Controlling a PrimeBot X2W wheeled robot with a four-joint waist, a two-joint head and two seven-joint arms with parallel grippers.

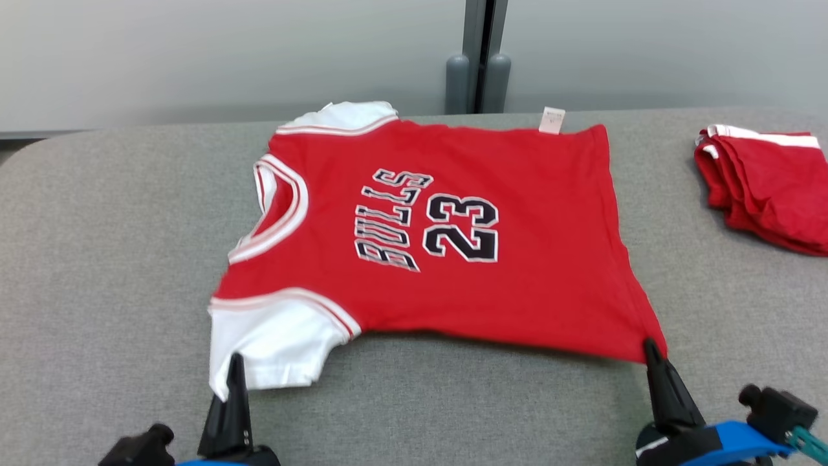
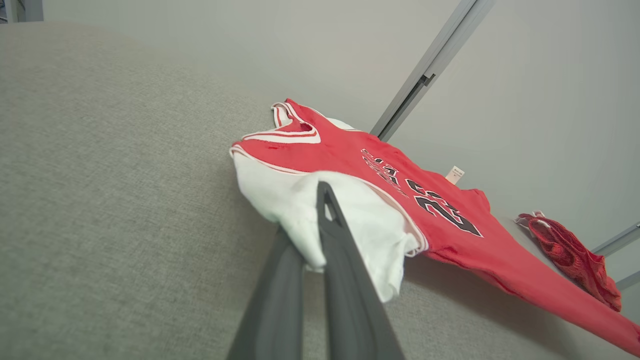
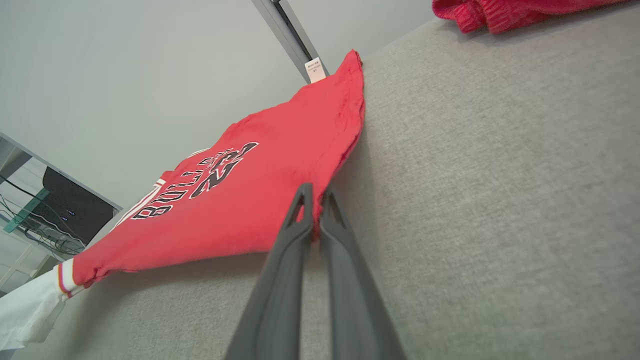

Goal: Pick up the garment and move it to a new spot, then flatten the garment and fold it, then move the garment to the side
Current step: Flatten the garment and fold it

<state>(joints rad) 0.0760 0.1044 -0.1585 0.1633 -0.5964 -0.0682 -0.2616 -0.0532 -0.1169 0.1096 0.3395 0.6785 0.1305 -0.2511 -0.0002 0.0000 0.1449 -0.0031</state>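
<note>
The red Bulls jersey [image 1: 453, 259] lies spread across the grey table [image 1: 97, 259], its near edge seemingly lifted a little. The left gripper [image 1: 236, 361] is closed tight on its white sleeve [image 1: 272, 343], and the right gripper [image 1: 649, 347] is pinched tight on its red hem corner [image 1: 637, 340].

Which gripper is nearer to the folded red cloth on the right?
Right. The right gripper holds the jersey by its hem corner, toward the folded red cloth; the left gripper holds the white sleeve, at the far side.

Quick count: one red jersey [image 1: 453, 226], pinched between both pairs of fingers, and one folded red cloth [image 1: 770, 188] out past the right fingers. Two grippers, left gripper [image 1: 235, 366] and right gripper [image 1: 649, 348], one grey table [image 1: 97, 259].
</note>
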